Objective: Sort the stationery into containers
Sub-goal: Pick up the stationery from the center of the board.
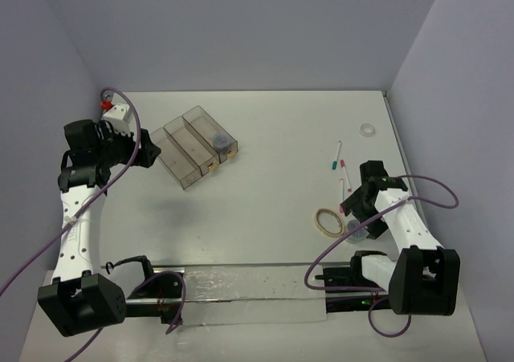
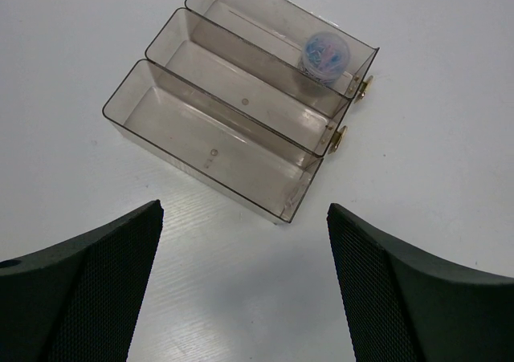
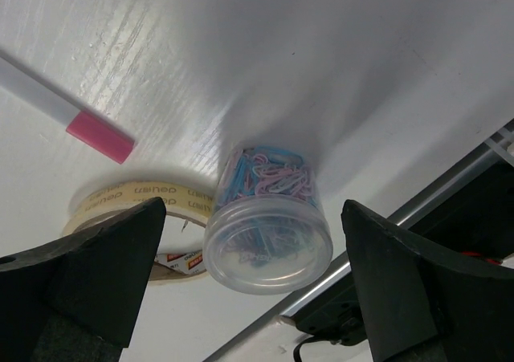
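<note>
The containers [image 1: 197, 145], three joined clear bins with tan tabs, sit at the back left. They also show in the left wrist view [image 2: 233, 129], and the far bin holds a bluish-grey round jar [image 2: 325, 54]. My left gripper [image 1: 148, 153] is open and empty just short of the bins, as the left wrist view [image 2: 245, 233] shows. My right gripper [image 3: 253, 217] is open, with its fingers on either side of a clear jar of paper clips [image 3: 269, 225] lying on the table. Beside the jar lie a tan tape loop [image 3: 136, 195] and a red-tipped pen [image 3: 100, 137].
A green-tipped pen [image 1: 336, 157] and a red-tipped pen [image 1: 345, 176] lie right of centre. A small clear ring [image 1: 368, 129] sits at the back right. A metal rail with a clear sheet [image 1: 241, 290] runs along the near edge. The white-and-red part at the back left is my left wrist.
</note>
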Motion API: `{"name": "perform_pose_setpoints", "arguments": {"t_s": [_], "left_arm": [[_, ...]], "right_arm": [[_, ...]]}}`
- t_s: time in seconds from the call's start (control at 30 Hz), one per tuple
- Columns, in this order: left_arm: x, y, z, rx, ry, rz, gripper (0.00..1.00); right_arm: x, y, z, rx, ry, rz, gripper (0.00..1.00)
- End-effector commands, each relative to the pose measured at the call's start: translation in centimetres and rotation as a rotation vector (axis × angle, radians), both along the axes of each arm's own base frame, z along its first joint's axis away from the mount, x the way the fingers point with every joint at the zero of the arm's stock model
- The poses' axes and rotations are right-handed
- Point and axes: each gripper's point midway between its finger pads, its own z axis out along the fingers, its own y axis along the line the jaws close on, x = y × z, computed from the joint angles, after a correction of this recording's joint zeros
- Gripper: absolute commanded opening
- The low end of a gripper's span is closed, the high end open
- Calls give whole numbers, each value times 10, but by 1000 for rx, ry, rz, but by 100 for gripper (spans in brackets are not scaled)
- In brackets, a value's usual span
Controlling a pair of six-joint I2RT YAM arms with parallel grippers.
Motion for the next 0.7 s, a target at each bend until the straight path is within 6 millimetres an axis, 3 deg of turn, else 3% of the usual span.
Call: {"name": "perform_pose_setpoints", "arguments": {"t_s": [0.0,0.17,0.43,0.6,0.67], "left_arm": [[4,-1,25,10,-96,-29,90],[5,0,26,10,-95,-23,90],[5,4,29,16,-99,-13,90],[4,5,29,18,-98,-11,90],[4,6,29,20,-99,-6,90]], "right_arm": [[-4,0,2,-10,-9,-21,97],[-4,-1,-5,-13,4,-15,94],[1,3,-8,4,-22,-3,74],[4,-1,1,-19,-60,0,61],[9,-5,10,-42,-91,11,46]]}}
